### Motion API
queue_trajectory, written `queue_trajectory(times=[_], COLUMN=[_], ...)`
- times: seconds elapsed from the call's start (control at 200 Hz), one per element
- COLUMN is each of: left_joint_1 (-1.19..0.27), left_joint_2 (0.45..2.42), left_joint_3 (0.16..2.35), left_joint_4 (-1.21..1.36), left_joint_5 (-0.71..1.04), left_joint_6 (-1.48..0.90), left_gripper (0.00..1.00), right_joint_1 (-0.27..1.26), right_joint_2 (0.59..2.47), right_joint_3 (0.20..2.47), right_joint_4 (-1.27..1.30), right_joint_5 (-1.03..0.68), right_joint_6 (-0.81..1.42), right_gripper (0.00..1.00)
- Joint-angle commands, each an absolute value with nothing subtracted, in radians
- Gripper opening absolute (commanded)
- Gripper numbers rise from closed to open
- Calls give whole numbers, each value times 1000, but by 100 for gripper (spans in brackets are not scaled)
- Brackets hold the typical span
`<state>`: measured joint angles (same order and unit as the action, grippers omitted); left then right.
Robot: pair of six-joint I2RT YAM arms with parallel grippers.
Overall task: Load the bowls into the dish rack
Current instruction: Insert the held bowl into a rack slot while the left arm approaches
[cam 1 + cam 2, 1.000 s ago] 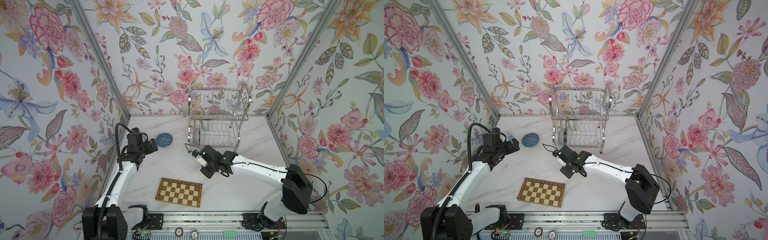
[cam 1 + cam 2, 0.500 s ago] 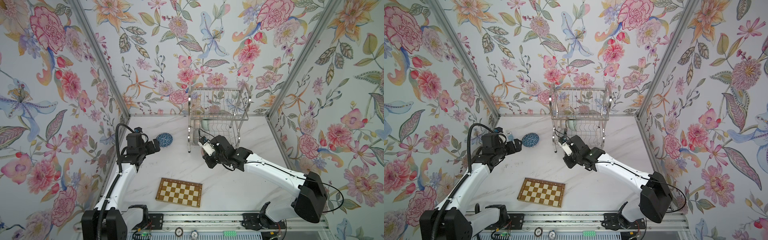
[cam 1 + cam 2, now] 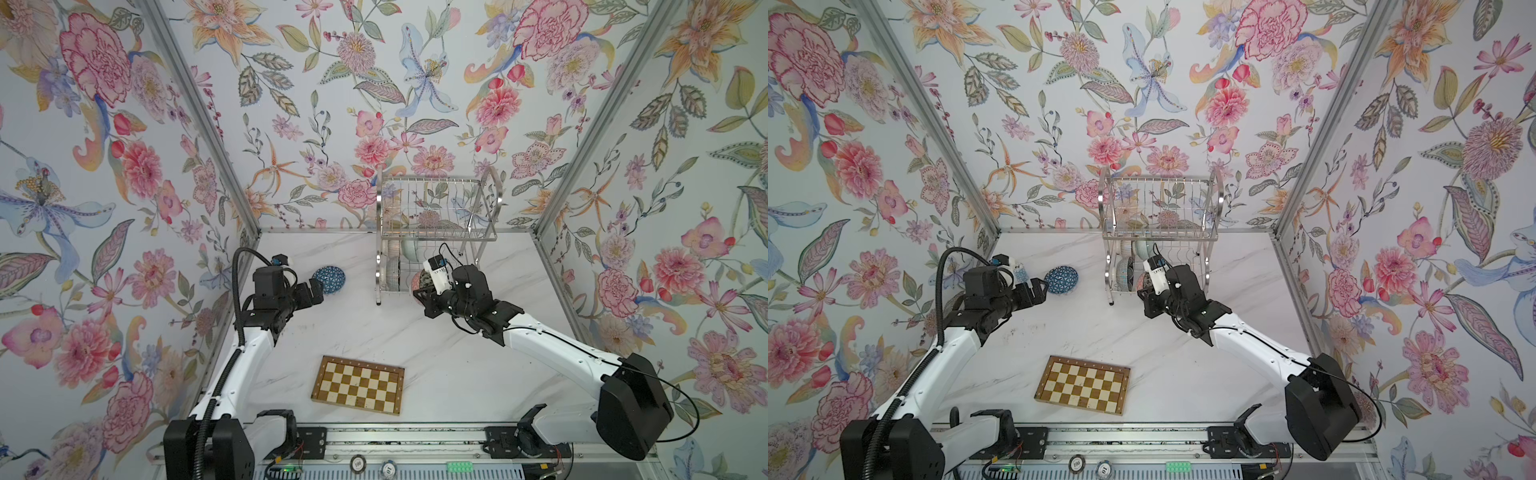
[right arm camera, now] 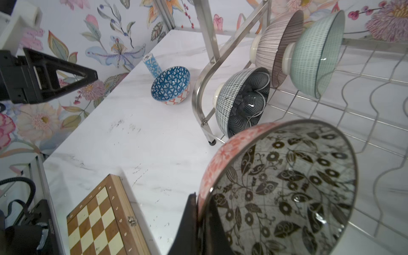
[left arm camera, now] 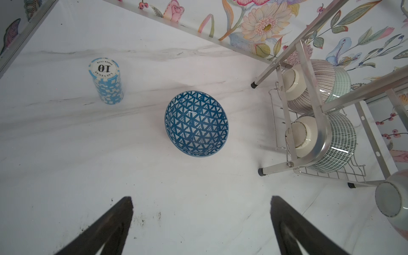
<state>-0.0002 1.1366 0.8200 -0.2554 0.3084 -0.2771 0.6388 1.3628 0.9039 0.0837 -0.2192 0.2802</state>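
The blue lattice bowl (image 3: 329, 279) (image 3: 1062, 280) (image 5: 196, 123) sits upright on the marble table, left of the dish rack (image 3: 436, 238) (image 3: 1160, 237) (image 4: 199, 88). My left gripper (image 5: 201, 198) (image 3: 316, 291) hovers just short of it, open and empty. My right gripper (image 4: 199, 198) (image 3: 426, 297) is shut on the rim of the black-and-white floral bowl (image 4: 282, 187) (image 3: 419, 279), held tilted at the front of the rack's lower tier. Standing on edge in that tier are the dark navy petal bowl (image 4: 245, 103), the pink lined bowl (image 4: 278, 44) and the pale green bowl (image 4: 315, 53).
A checkered wooden board (image 3: 359, 384) (image 4: 101, 220) lies near the table's front edge. A stack of blue poker chips (image 5: 107, 81) (image 4: 152, 64) stands by the left wall to the left of the blue bowl. Floral walls close in three sides.
My right arm has carried the floral bowl from the table's middle back and right, up to the rack's lower tier. The left gripper has edged closer to the blue bowl.
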Motion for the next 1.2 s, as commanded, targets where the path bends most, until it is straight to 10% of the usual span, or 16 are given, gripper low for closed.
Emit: queue_trajectory(times=[0.0, 1.196], left_joint_1=[-2, -43], left_joint_2=[1129, 1111], left_joint_3=[802, 741], left_joint_4=[-225, -104], left_joint_5=[355, 529], left_joint_6=[-257, -225], left_gripper=[99, 99], right_joint_1=[610, 513], right_joint_2=[1330, 1529], right_joint_3=[871, 655], right_joint_4=[373, 1118], right_joint_5=[-259, -155], right_joint_6=[404, 871], right_gripper=[0, 0])
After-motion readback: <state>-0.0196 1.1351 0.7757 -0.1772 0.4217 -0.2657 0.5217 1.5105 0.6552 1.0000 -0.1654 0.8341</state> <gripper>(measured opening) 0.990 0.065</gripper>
